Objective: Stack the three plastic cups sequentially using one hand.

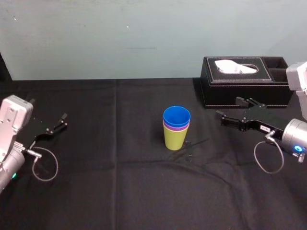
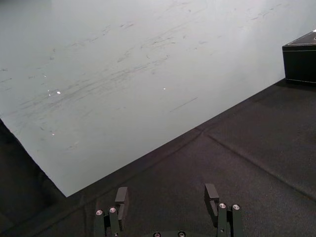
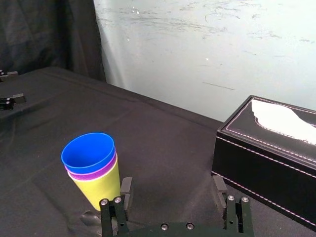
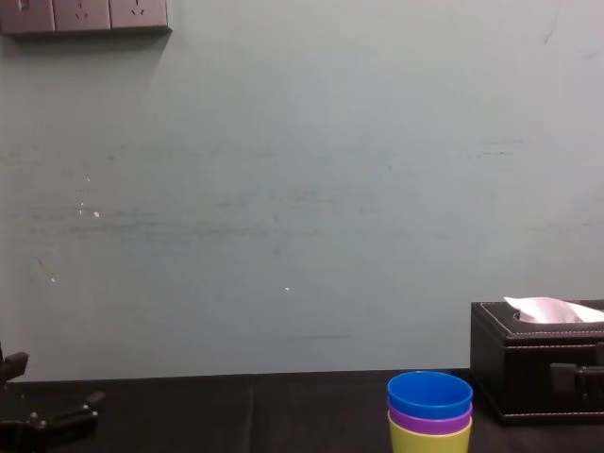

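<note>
Blue cup (image 1: 176,116) sat nested in purple cup (image 1: 176,128), in lime-green cup (image 1: 175,139); right of them my right gripper (image 1: 229,108) gaped empty, cloth (image 1: 120,182) between; left gripper (image 1: 63,120) open, far left

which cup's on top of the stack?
The blue cup: innermost, rim highest, nested in the purple cup, which sits in the lime-green cup at the bottom.

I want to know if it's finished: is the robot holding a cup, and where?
Nothing is held. The right gripper is open, apart from the stacked cups; the left gripper is open too.
</note>
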Motion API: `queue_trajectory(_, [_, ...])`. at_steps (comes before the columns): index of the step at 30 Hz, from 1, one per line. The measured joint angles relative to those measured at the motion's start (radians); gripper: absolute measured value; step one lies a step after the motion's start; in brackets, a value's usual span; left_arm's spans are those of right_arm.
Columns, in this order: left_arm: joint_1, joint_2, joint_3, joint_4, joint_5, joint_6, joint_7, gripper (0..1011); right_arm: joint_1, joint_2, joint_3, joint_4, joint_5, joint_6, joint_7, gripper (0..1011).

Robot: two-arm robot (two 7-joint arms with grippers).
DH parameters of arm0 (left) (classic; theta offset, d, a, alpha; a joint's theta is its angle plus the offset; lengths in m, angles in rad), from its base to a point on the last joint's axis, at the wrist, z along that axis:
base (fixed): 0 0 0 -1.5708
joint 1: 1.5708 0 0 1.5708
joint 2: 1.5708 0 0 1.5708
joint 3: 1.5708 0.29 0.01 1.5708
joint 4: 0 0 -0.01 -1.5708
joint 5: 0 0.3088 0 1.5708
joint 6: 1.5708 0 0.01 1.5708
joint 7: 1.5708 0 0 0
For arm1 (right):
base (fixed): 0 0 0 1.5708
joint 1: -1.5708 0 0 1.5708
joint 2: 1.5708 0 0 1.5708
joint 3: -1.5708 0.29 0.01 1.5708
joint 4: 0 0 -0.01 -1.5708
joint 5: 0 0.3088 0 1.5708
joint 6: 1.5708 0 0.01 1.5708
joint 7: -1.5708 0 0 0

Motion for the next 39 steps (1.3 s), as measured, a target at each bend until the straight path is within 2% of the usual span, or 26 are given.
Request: queue_trajectory(39, [0.0, 0.0, 0.0, 0.0, 0.0, 0.0, 0.0, 1011, 0.001, 0.001, -0.002, -0.004, 0.002, 0.002, 0.002, 1003])
